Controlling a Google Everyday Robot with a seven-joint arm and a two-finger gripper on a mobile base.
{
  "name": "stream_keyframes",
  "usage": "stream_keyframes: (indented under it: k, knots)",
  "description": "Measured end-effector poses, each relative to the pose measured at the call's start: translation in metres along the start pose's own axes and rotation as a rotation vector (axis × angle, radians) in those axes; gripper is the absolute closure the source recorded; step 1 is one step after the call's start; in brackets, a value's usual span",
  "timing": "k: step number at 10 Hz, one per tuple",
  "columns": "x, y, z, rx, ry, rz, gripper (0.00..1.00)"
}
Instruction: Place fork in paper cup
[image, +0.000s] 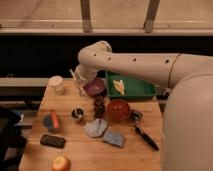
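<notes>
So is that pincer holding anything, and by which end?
The pincer, shut between paper cup and purple bowl, seems to hold the slim fork; which end cannot be told.

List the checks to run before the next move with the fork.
1. Gripper shut: ok.
2. Fork in grip: cannot tell; only a thin pale sliver shows there.
3. Cup upright on the table: ok.
4. Gripper above cup: not ok; it hangs between cup and purple bowl.
5. Gap between gripper and cup free of things: ok.
</notes>
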Motion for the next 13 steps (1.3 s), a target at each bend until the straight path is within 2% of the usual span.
stream_keyframes:
  k: [2,3,13]
  knots:
    - [-0.0194,-0.0005,0.0062,-0.043,-0.067,-0.003,1.0]
    - [-0.0205,-0.0033,0.0061,-0.045,-0.075,0.001,1.0]
    - [-0.0208,-0.0012,0.007,-0.047,-0.074,-0.002,1.0]
